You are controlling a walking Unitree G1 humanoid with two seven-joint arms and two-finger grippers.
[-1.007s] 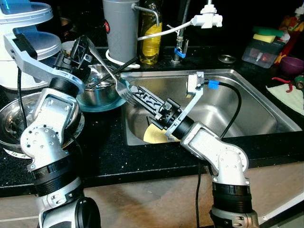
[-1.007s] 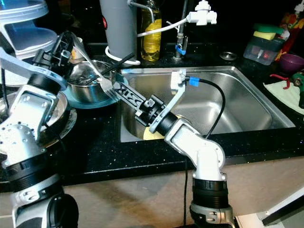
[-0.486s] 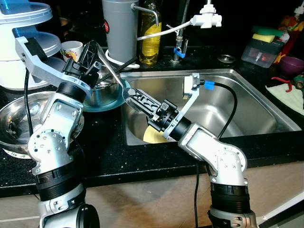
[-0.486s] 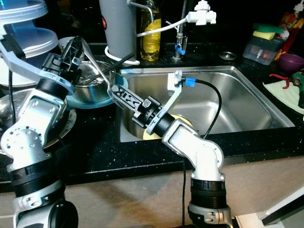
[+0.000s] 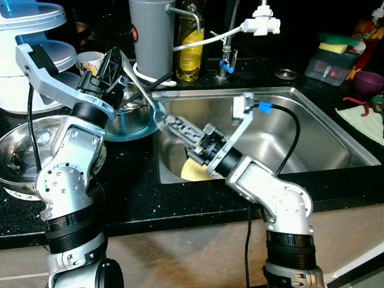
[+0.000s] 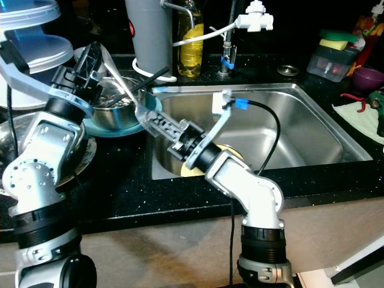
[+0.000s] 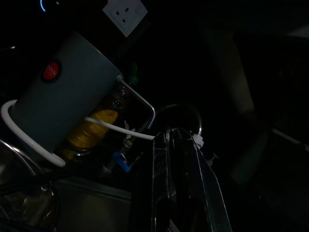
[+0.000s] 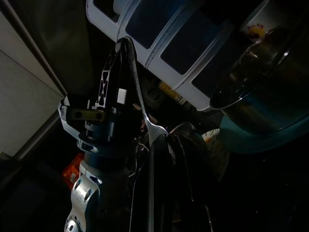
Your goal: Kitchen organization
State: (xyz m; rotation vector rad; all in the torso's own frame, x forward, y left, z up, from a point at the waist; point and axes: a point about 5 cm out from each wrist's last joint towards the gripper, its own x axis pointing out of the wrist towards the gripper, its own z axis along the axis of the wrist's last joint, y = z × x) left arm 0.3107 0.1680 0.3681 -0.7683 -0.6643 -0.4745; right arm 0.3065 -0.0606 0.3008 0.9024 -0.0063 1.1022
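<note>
A metal fork point(image 5: 139, 90) is held between the two grippers above the left edge of the stainless steel sink point(image 5: 312, 129). The left gripper point(image 5: 114, 63) is raised over the black countertop point(image 5: 135, 186), and its black fingers are pressed together on the handle end of the fork. The right gripper point(image 5: 174, 127) reaches over the sink from the front of the counter towards the left; its fingers are closed on the tine end of the fork, as is seen in the right wrist view, where the fork point(image 8: 140, 104) runs from the right fingertips up to the left gripper point(image 8: 113, 82). The fork is tilted, with the handle high on the left and the tines lower on the right, just above the sink rim.

Under the fork a small steel bowl point(image 5: 129, 111) is placed on a teal plate point(image 5: 135, 131), with a black utensil point(image 5: 150, 87) leaning in it. A larger steel bowl point(image 5: 24, 147) stands at the far left, partly hidden by the left arm. A yellow plate point(image 5: 195, 171) lies at the bottom of the sink, under the right arm. Behind the sink a grey cylinder container point(image 5: 153, 36), a yellow oil bottle point(image 5: 191, 51) and a white tap head point(image 5: 264, 24) are seen. A white mug point(image 5: 90, 62) stands behind the left gripper
</note>
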